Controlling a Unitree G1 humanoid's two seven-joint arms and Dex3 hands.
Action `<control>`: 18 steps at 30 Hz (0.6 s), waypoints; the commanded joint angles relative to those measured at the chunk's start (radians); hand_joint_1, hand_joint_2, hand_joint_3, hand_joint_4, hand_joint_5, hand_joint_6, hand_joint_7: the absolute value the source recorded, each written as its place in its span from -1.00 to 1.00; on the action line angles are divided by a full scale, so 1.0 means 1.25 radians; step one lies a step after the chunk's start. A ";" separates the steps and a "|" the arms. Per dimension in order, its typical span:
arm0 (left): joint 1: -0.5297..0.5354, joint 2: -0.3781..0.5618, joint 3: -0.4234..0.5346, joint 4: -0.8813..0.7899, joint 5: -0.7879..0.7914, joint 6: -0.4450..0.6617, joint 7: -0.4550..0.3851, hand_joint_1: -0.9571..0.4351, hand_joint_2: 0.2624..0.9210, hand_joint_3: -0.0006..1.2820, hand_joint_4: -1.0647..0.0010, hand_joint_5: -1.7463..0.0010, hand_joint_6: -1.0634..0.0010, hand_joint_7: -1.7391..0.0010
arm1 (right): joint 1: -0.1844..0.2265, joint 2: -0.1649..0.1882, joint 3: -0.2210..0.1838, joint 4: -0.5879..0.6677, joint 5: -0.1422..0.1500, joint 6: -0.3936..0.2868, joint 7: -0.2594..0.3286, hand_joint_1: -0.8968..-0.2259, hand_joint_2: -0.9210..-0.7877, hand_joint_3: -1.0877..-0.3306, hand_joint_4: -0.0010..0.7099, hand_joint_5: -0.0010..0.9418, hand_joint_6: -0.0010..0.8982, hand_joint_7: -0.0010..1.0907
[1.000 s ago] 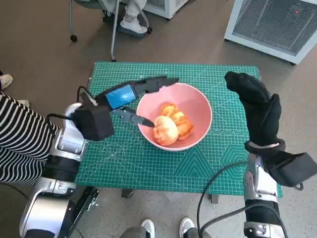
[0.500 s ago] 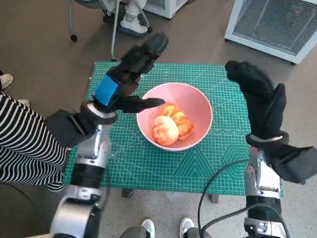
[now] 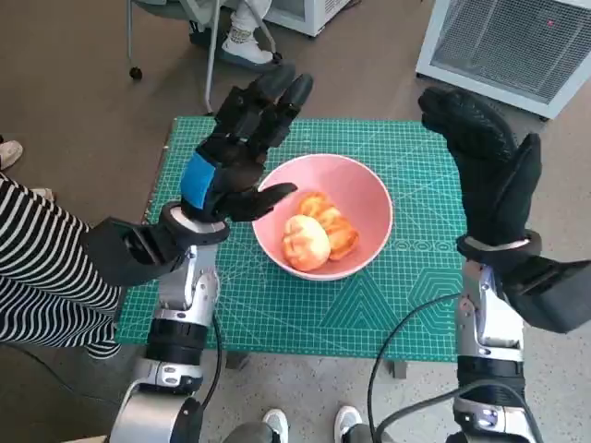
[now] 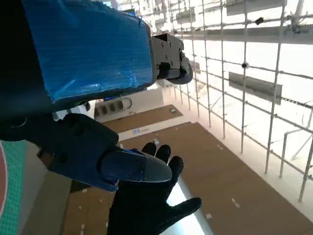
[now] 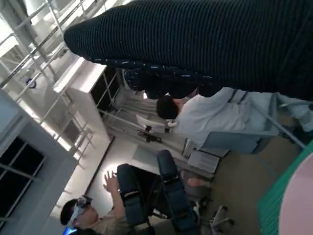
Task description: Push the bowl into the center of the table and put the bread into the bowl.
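Bread in the bowl, both hands raised and empty

The pink bowl [image 3: 323, 217] sits near the middle of the table [image 3: 425, 305], well in from every edge, with bread rolls [image 3: 317, 235] inside. The left hand [image 3: 235, 152] hangs above the bowl's left rim, fingers spread, holding nothing; the right hand [image 3: 485, 175] is lifted near the right edge, also open. A careless drop of the left hand could clip the rim and shove the bowl off-centre.
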 commanded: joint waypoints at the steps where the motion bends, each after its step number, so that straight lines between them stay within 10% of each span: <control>1: 0.004 -0.006 0.008 -0.001 0.012 -0.020 0.007 -0.55 1.00 -0.54 0.77 0.96 1.00 0.43 | -0.002 0.001 0.002 0.018 -0.007 0.003 0.001 -0.59 -1.00 0.06 -0.43 -0.98 -0.87 0.06; 18: 0.018 -0.009 0.000 -0.010 0.055 -0.046 0.034 -0.49 1.00 -0.54 0.79 0.96 1.00 0.47 | -0.018 -0.011 0.005 0.020 -0.026 0.003 -0.004 -0.59 -1.00 0.04 -0.43 -0.98 -0.88 0.05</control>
